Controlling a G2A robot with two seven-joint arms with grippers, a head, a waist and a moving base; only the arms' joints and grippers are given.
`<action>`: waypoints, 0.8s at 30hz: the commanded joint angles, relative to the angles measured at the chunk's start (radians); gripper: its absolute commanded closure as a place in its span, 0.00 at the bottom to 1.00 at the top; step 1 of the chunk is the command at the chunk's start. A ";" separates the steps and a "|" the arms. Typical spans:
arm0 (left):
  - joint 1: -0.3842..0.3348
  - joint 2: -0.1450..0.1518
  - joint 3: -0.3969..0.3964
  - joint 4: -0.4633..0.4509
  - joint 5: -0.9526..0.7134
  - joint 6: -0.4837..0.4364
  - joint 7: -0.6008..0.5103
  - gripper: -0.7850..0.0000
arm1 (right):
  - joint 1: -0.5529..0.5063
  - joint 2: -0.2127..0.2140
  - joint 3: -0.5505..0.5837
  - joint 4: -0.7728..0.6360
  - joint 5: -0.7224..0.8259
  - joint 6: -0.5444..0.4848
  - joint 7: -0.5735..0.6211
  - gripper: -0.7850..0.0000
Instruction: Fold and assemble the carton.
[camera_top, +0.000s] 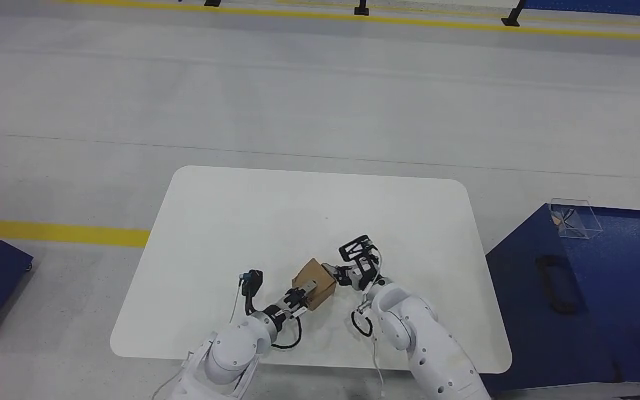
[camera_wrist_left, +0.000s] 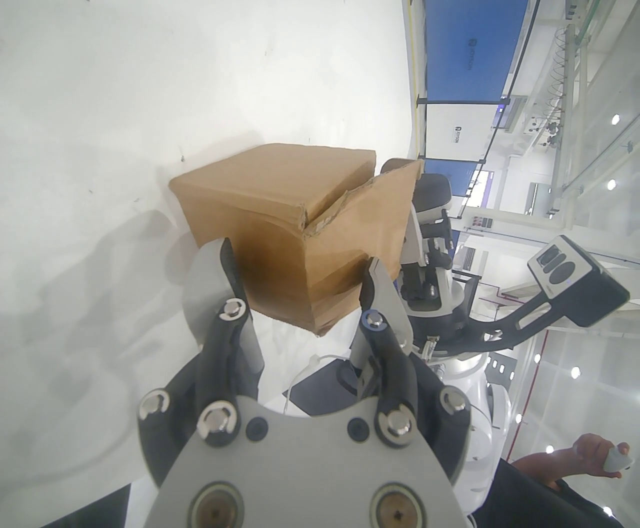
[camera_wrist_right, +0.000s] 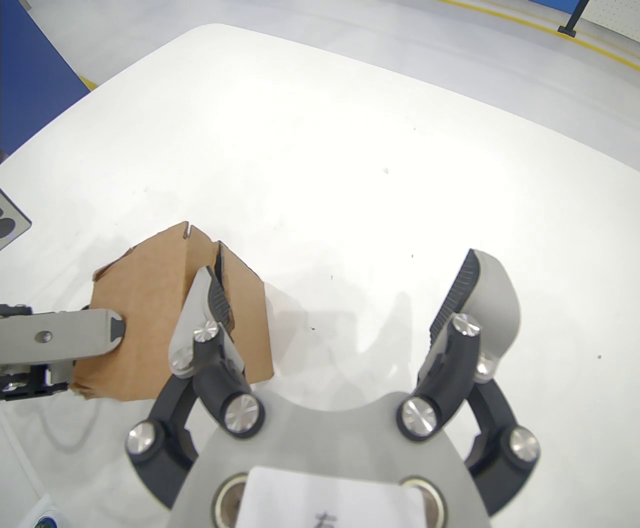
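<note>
Straddling one corner of the carton (camera_wrist_left: 280, 200), my left gripper (camera_wrist_left: 300, 255) presses a finger on the face at either side, so I judge it clamped on the cardboard. My right gripper (camera_wrist_right: 340, 265) has its fingers wide apart with nothing between them. One finger (camera_wrist_right: 210, 300) lies against the slit at the carton's right side. The carton sits between both grippers, close to the near edge of the table (camera_top: 300, 200) and roughly midway along it.

Risks, as I judge them:
- The torn crease (camera_wrist_left: 312, 220) beside the raised flap (camera_wrist_left: 390, 215) may rip further if I push the flap hard.
- A grip on a corner alone may let the carton twist or slip under a sideways push.
- A nudge toward me could carry it over the near edge.

Open room lies far, left and right across the table.
</note>
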 joint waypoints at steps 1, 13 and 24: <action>-0.002 0.000 0.002 0.002 0.000 0.006 -0.001 0.45 | 0.004 -0.001 -0.003 0.006 -0.002 0.001 0.006 0.00; -0.019 0.000 0.012 0.016 -0.007 0.032 0.001 0.45 | 0.014 -0.004 0.013 0.011 0.030 0.013 -0.024 0.00; -0.021 0.002 0.012 0.010 -0.011 0.039 0.004 0.42 | -0.014 0.003 0.004 -0.027 -0.018 -0.024 0.020 0.00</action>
